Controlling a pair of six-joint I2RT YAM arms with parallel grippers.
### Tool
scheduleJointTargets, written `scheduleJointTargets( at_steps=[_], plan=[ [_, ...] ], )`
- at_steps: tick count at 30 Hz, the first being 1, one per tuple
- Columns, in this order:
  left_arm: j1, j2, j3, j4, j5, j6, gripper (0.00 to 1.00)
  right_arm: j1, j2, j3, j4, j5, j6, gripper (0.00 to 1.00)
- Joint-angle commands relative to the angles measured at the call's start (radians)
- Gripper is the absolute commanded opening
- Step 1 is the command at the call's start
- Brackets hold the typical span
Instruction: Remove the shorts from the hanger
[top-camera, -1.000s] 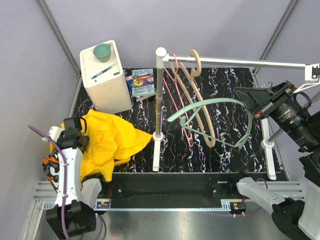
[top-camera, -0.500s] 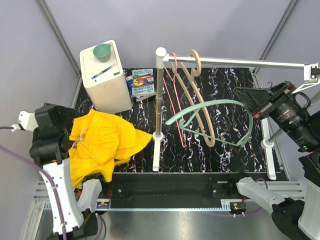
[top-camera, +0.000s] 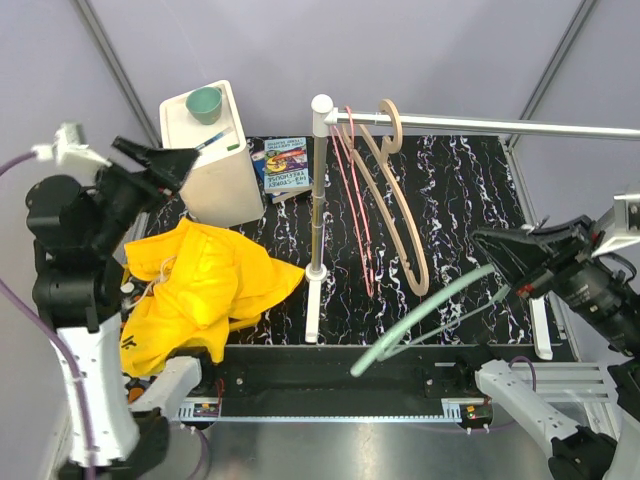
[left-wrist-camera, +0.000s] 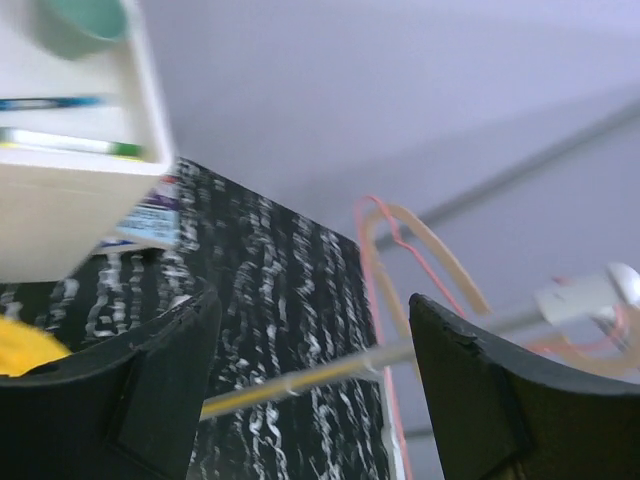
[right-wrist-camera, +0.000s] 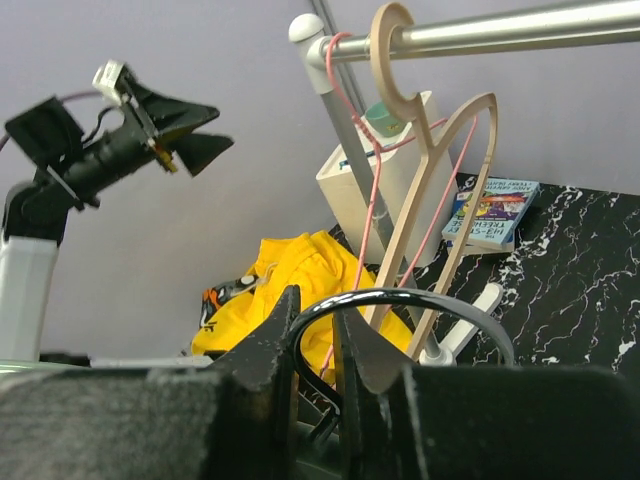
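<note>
shorts (top-camera: 205, 285) heaped on bench (top-camera: 450, 200), left side, off green hanger (top-camera: 430, 310) | my right fingers (right-wrist-camera: 262, 350) clamped on its hook | my left fingers (left-wrist-camera: 150, 390) apart, empty | I judge: lower it gently, clear of rail (top-camera: 480, 125)

**A:** What colour are the shorts (top-camera: 205, 285)?

**B:** Plain bright yellow. The mat (top-camera: 450, 190) is black with white marble veining.

**A:** And the hangers?

**B:** Three colours. There is a mint-green hanger (top-camera: 430, 312), a pale tan wooden hanger (top-camera: 424, 283) and a thin pink-red wire hanger (top-camera: 368, 290). The rail (top-camera: 480, 125) is silver and its end cap is white.

**A:** The box?

**B:** The box (top-camera: 215, 165) is white and the cup (top-camera: 205, 102) is teal. The pen (left-wrist-camera: 50, 102) is blue, and the marker (left-wrist-camera: 70, 143) is white with a green cap. The book (top-camera: 287, 165) has a blue cover with red and yellow print.

**A:** The grippers?

**B:** The left gripper (left-wrist-camera: 310, 310) and the right gripper (right-wrist-camera: 315, 310) are both black.
</note>
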Motion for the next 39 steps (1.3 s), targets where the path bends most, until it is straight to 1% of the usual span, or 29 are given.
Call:
scheduleJointTargets(
  at_steps=[1, 2, 3, 5, 6, 8, 9, 10, 11, 14, 16, 18, 23, 26, 27, 29, 32, 36, 39],
  plan=[
    [-0.383, 0.118, 0.143, 0.148, 0.043, 0.043, 0.77, 0.006, -0.057, -0.072, 0.078, -0.066, -0.05, 0.0],
    [-0.466, 0.147, 0.167, 0.148, 0.019, 0.048, 0.77, 0.004, -0.079, -0.089, 0.094, -0.074, -0.047, 0.0],
    [-0.614, 0.173, 0.215, 0.15, -0.027, 0.048, 0.77, 0.006, -0.086, -0.118, 0.102, -0.085, -0.051, 0.0],
    [-0.748, 0.242, 0.267, 0.15, -0.076, 0.068, 0.76, 0.006, -0.099, -0.138, 0.105, -0.114, -0.079, 0.0],
    [-0.863, 0.264, 0.322, 0.15, -0.109, 0.083, 0.76, 0.006, -0.103, -0.153, 0.107, -0.12, -0.096, 0.0],
    [-0.963, 0.341, 0.384, 0.148, -0.107, 0.097, 0.76, 0.004, -0.12, -0.164, 0.096, -0.093, -0.137, 0.0],
    [-1.056, 0.37, 0.439, 0.147, -0.101, 0.106, 0.76, 0.006, -0.128, -0.182, 0.096, -0.076, -0.149, 0.0],
    [-1.104, 0.426, 0.467, 0.142, -0.098, 0.111, 0.76, 0.006, -0.137, -0.193, 0.101, -0.063, -0.171, 0.0],
    [-1.19, 0.456, 0.514, 0.144, -0.094, 0.114, 0.77, 0.006, -0.155, -0.201, 0.105, -0.06, -0.207, 0.0],
    [-1.305, 0.557, 0.594, 0.126, -0.049, 0.129, 0.77, 0.006, -0.192, -0.224, 0.086, -0.007, -0.282, 0.0],
    [-1.33, 0.604, 0.616, 0.098, -0.018, 0.138, 0.79, 0.006, -0.212, -0.242, 0.078, 0.065, -0.307, 0.0],
    [-1.353, 0.623, 0.619, 0.095, 0.029, 0.14, 0.8, 0.006, -0.241, -0.262, 0.076, 0.104, -0.332, 0.0],
    [-1.416, 0.692, 0.64, 0.089, 0.121, 0.143, 0.82, 0.007, -0.257, -0.256, 0.053, 0.087, -0.358, 0.0],
    [-1.437, 0.72, 0.636, 0.089, 0.149, 0.137, 0.84, 0.006, -0.243, -0.23, 0.014, 0.07, -0.392, 0.0],
    [-1.439, 0.729, 0.637, 0.089, 0.179, 0.125, 0.84, 0.006, -0.24, -0.215, 0.003, 0.069, -0.404, 0.0],
    [-1.453, 0.747, 0.651, 0.09, 0.204, 0.122, 0.83, 0.006, -0.226, -0.199, -0.026, 0.058, -0.428, 0.0],
    [-1.467, 0.76, 0.665, 0.09, 0.227, 0.122, 0.82, 0.006, -0.217, -0.178, -0.051, 0.082, -0.474, 0.0],
    [-1.477, 0.773, 0.651, 0.09, 0.256, 0.093, 0.81, 0.006, -0.208, -0.155, -0.037, 0.063, -0.479, 0.0],
    [-1.491, 0.801, 0.671, 0.09, 0.282, 0.082, 0.79, 0.006, -0.205, -0.152, -0.031, 0.053, -0.468, 0.0]
  ],
)
